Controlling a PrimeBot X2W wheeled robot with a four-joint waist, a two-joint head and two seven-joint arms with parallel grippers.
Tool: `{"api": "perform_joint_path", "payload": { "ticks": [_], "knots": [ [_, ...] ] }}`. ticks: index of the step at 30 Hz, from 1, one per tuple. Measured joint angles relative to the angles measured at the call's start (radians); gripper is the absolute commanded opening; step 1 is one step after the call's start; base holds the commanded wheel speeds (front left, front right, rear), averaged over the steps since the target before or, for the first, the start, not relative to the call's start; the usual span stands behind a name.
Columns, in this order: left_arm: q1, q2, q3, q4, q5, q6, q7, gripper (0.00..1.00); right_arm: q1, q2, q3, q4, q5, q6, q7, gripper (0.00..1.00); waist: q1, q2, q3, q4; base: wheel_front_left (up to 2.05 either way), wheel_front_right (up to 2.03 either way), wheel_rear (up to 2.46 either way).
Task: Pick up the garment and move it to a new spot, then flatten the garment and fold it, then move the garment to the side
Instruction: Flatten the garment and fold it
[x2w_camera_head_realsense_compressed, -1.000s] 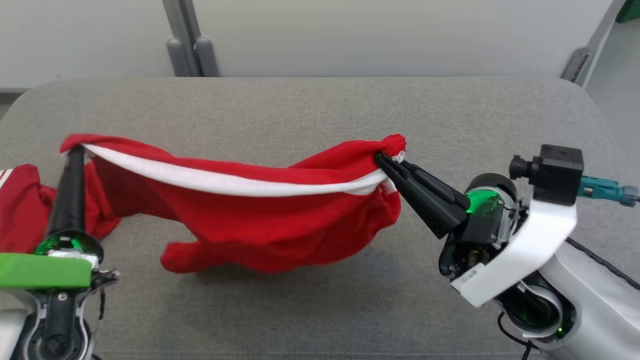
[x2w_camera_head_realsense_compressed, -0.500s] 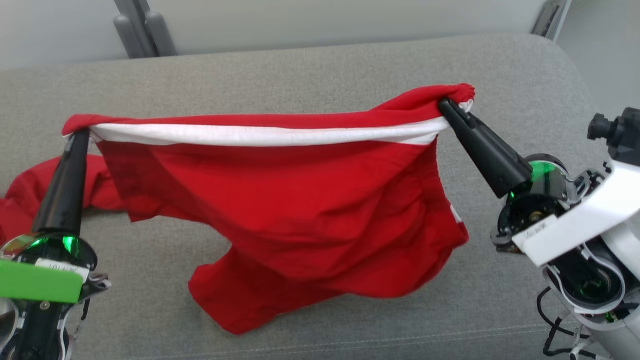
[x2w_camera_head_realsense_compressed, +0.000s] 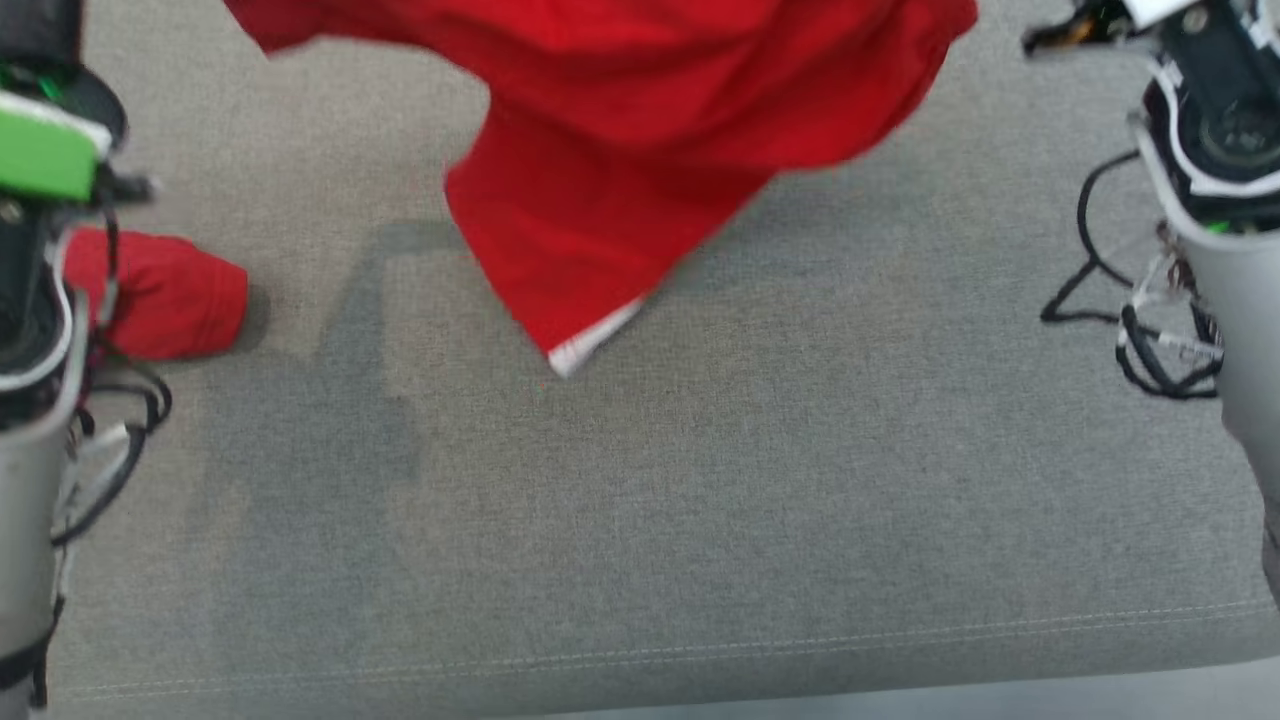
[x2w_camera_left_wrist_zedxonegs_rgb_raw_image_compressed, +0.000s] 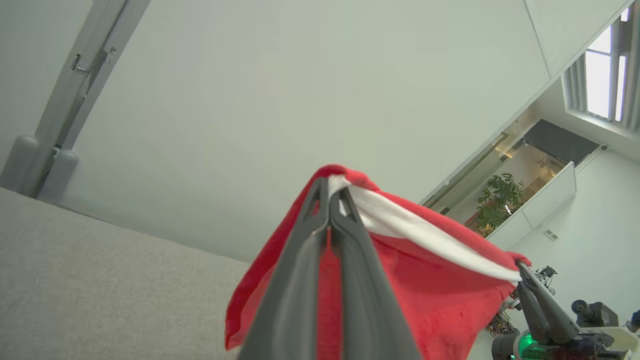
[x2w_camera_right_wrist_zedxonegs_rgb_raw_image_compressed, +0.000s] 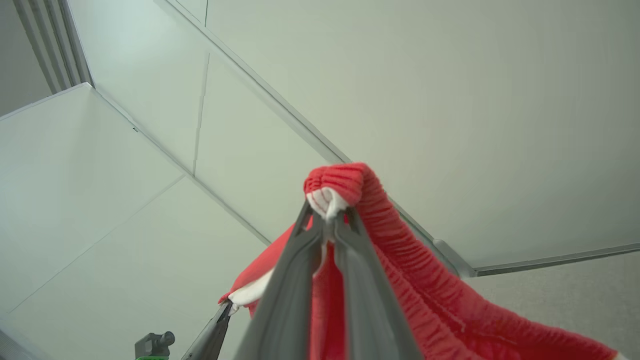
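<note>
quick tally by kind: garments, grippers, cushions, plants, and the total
garments: 2
grippers: 2, left gripper and right gripper, both shut on one garment
cushions: 0
plant: 1
total: 5

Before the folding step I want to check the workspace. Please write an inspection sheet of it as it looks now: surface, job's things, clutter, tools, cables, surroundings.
Surface: grey fabric surface, flat, with a seam near its front edge.
Job's things: red garment with a white band, lifted and hanging between both tools; a second red garment lies on the surface by the left arm.
Clutter: nothing seen.
Tools: left tool shut on the garment's white-banded edge; right tool shut on a bunched red and white corner.
Cables: loose black cables hang at both arms.
Surroundings: pale wall, grey post, plant, window.
</note>
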Motion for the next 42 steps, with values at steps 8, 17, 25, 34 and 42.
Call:
{"api": "perform_joint_path", "payload": {
  "ticks": [8,17,25,34,42],
  "knots": [
    [-0.244,-0.048,0.057,0.013,0.144,0.0,-0.109,0.0,-0.198,0.06,-0.032,0.032,-0.086,0.001,-0.087,0.0,0.0,0.0,0.099,0.001,0.0,0.0,0.0],
    [0.007,-0.088,-0.095,0.137,0.206,0.0,-0.133,0.0,0.101,0.023,0.044,0.146,-0.056,0.063,-0.093,0.0,0.0002,0.0,0.174,-0.021,0.0,0.0,0.0],
    [0.334,-0.108,-0.057,0.174,0.123,-0.001,-0.175,0.0,0.398,0.025,0.074,0.155,0.023,0.151,-0.099,0.0,0.0001,0.0,0.115,-0.04,0.0,0.0,0.0],
    [0.464,-0.123,-0.058,0.126,0.083,-0.001,-0.176,0.0,0.574,-0.016,0.096,0.124,0.056,0.178,-0.101,0.0,0.0,0.0,0.013,-0.049,0.0,0.0,0.0],
    [0.6,-0.099,-0.067,0.075,0.103,-0.001,-0.175,0.0,0.702,-0.054,0.12,0.098,0.043,0.177,-0.109,0.0,0.0,0.0,-0.053,-0.045,0.0,0.0,0.0]
  ]
}}
